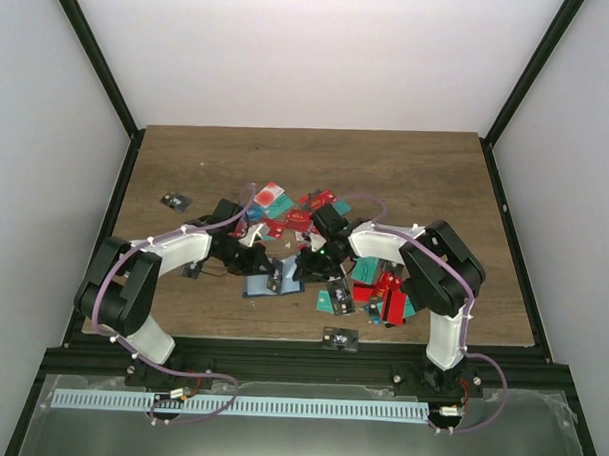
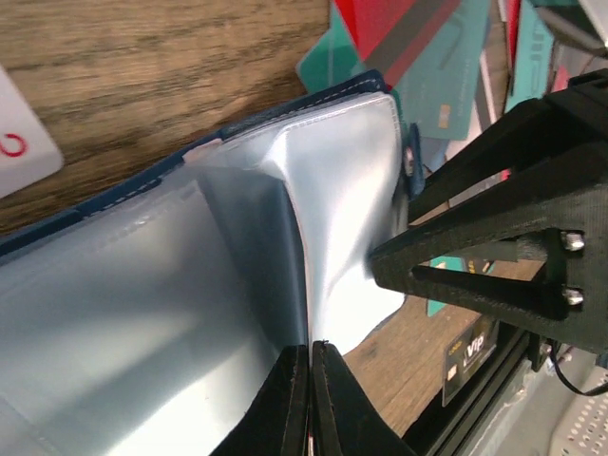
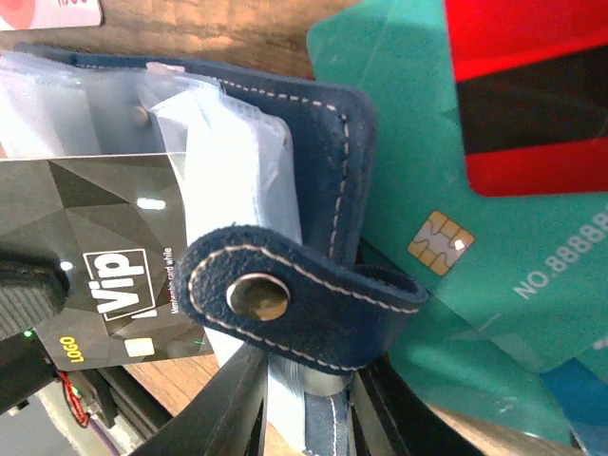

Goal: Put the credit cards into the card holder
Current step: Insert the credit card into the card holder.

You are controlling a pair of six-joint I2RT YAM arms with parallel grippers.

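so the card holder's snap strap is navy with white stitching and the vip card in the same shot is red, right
Not quite. The VIP card is black, not red, as the right wrist view shows. The rest holds: the card holder's snap strap is navy with white stitching.

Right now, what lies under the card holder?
A teal card with a gold chip runs under the card holder at its stitched edge. How far it goes, and whatever else lies beneath, is covered by the holder and its clear sleeves.
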